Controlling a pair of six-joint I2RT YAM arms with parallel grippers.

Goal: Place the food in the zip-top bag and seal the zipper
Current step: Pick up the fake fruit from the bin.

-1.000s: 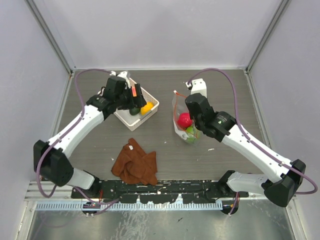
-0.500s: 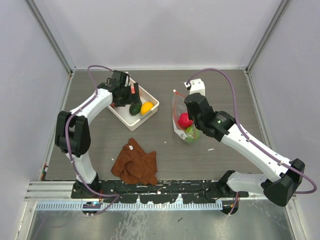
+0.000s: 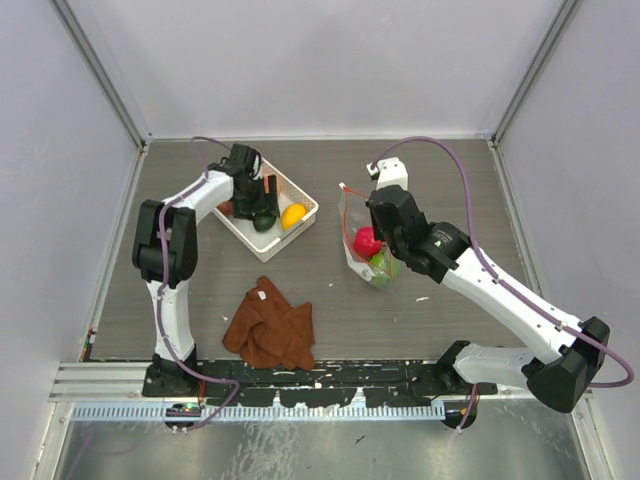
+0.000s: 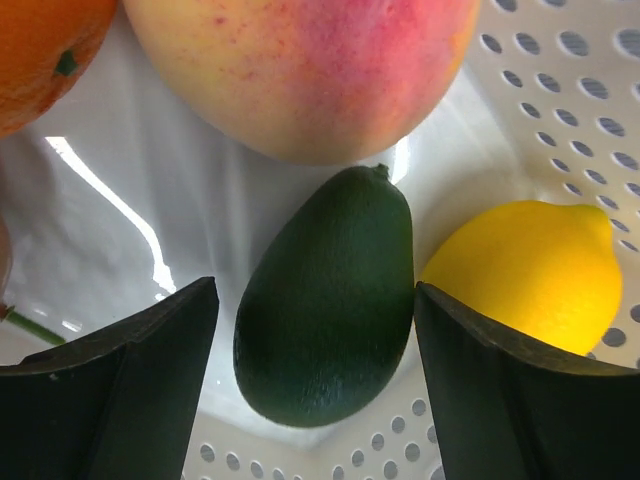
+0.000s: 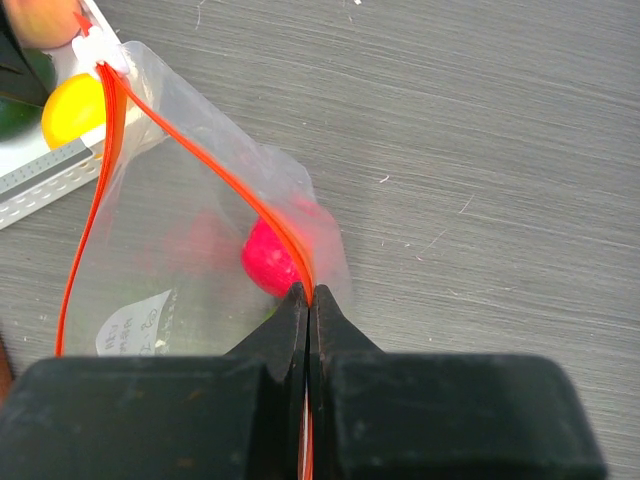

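Note:
My left gripper (image 4: 315,340) is open inside the white basket (image 3: 301,209), its jaws on either side of the dark green fruit (image 4: 325,295), not touching it. A yellow fruit (image 4: 525,270), a peach-pink fruit (image 4: 300,70) and an orange fruit (image 4: 45,55) lie around it. My right gripper (image 5: 309,296) is shut on the orange-red zipper (image 5: 215,175) of the clear zip-top bag (image 3: 362,240), holding its mouth up. A red fruit (image 5: 270,262) and a bright green fruit (image 3: 381,264) are in the bag.
A crumpled brown cloth (image 3: 270,325) lies on the grey table in front of the basket. Grey walls close in the table at the back and both sides.
My left gripper has dropped lower into the basket, over the dark green fruit. The right gripper has kept the bag's mouth at about the same height.

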